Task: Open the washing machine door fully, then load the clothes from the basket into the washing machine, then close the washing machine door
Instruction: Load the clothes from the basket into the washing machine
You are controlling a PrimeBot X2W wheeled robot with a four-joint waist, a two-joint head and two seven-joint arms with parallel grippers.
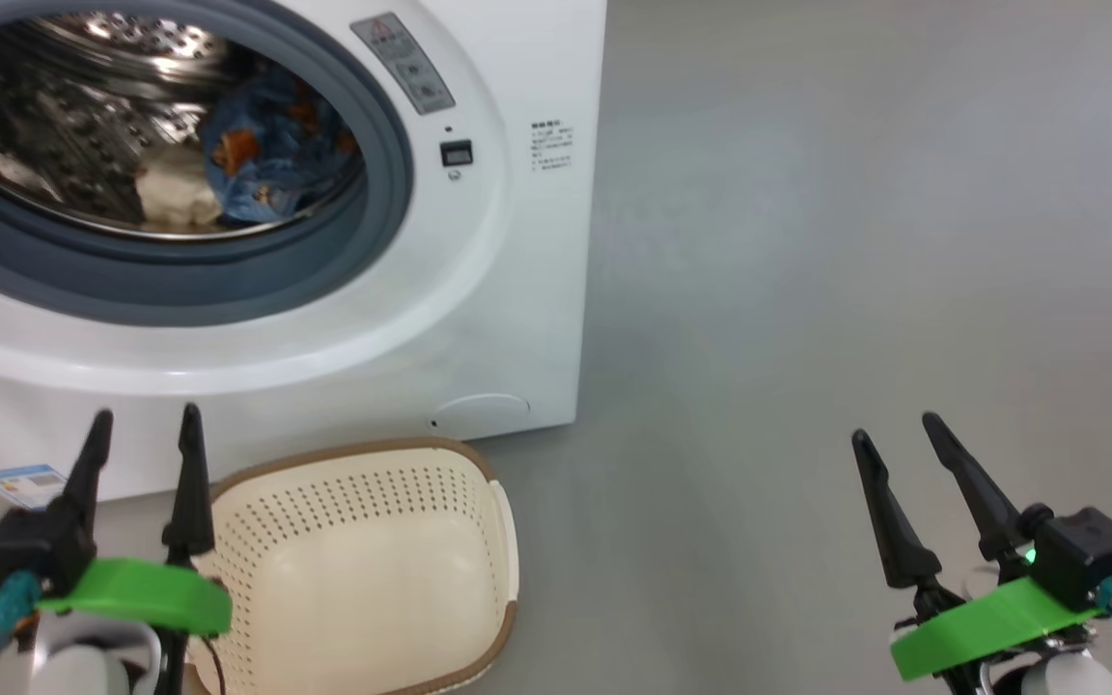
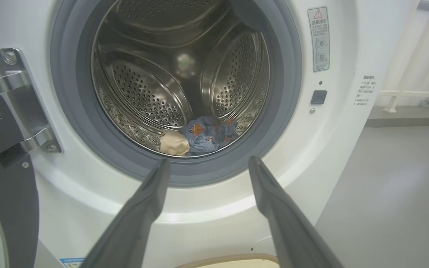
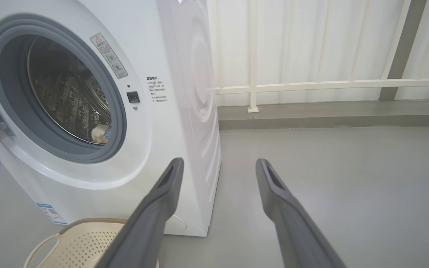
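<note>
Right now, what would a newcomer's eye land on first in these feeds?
The washing machine, its round mouth wide open at the upper left of the head view, with the clothes lying low in its steel drum. Below it, the basket sits on the floor with nothing visible inside. The left gripper and right gripper stand open, holding nothing, at the bottom corners.

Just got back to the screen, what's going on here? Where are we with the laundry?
The washing machine has its door swung open to the left, and the clothes lie at the bottom of the drum. The basket on the floor in front of it looks empty. Both grippers are open and hold nothing: the left gripper is by the basket, pointing at the drum, and the right gripper is off to the side. Loading looks done; the door is not yet closed.
</note>
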